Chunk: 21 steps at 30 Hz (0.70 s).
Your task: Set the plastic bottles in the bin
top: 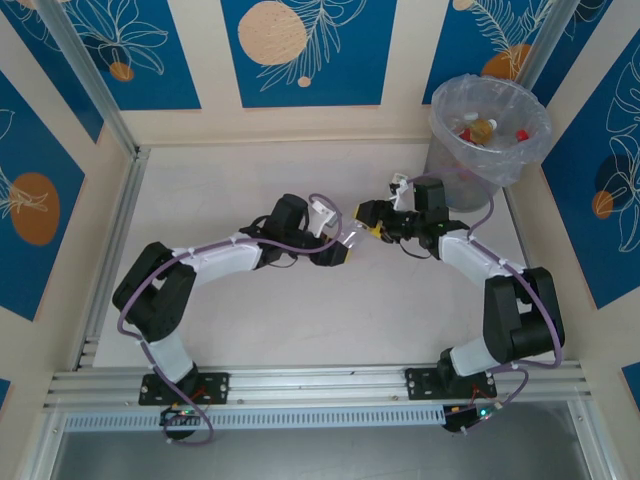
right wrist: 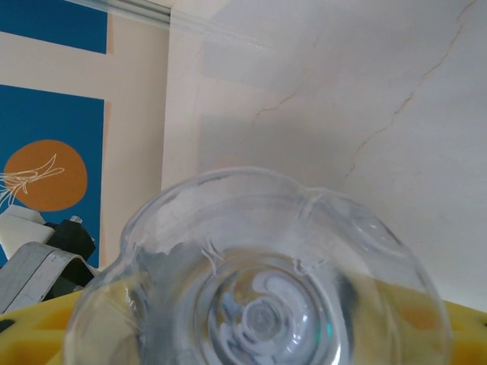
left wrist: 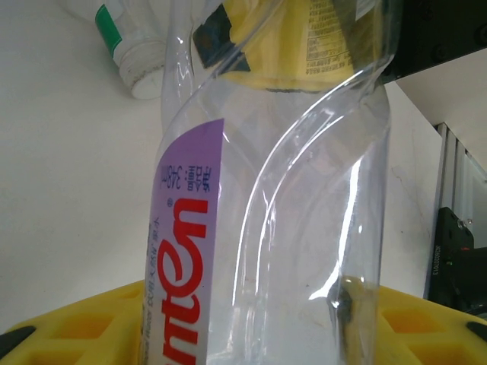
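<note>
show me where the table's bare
Bare: far-left table between the wall rail and left arm; the near strip between the arm bases. Crowded: centre, where left end effector and right end effector meet at the clear bottle; also by the bin.

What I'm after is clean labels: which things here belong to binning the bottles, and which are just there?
Job in hand:
- clear purple-labelled bottle
- bin
- bottles already in the bin

Just there:
- blue patterned wall panels
- aluminium rail
</note>
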Motion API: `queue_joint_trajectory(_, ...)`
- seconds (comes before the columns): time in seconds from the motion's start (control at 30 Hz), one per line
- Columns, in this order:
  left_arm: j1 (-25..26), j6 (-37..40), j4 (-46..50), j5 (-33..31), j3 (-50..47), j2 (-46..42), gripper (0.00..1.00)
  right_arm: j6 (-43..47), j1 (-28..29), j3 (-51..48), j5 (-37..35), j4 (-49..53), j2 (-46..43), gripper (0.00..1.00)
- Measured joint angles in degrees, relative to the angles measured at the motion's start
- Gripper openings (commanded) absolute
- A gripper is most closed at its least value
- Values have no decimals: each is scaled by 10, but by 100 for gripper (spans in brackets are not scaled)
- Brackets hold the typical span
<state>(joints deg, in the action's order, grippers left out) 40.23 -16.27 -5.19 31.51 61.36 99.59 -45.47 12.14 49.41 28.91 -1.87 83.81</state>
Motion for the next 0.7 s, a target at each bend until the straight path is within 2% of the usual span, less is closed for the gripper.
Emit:
queue_joint_trajectory(0.13,1,-3,0,7,2,0,74,2,0,0,-2,0,-9,58)
queue_joint_trajectory(0.2,1,-7,0,12,2,0,87,2,0,0,-3,3,-16,58)
queue_joint_trajectory(0.23,1,-9,-1,13,2,0,98,3,-1,0,-5,6,-20,58)
queue_joint_trajectory(0.43,0,-27,-52,13,-37,-43,100,17,-35,21,-39,35,-69,58)
queue_joint_trajectory(0.6,-2,-33,-89,-30,-66,-100,99,38,-100,67,-129,43,-129,58)
queue_joint_trajectory(0.7,-3,-34,-94,-52,-67,-107,99,67,-132,94,-208,37,-163,57)
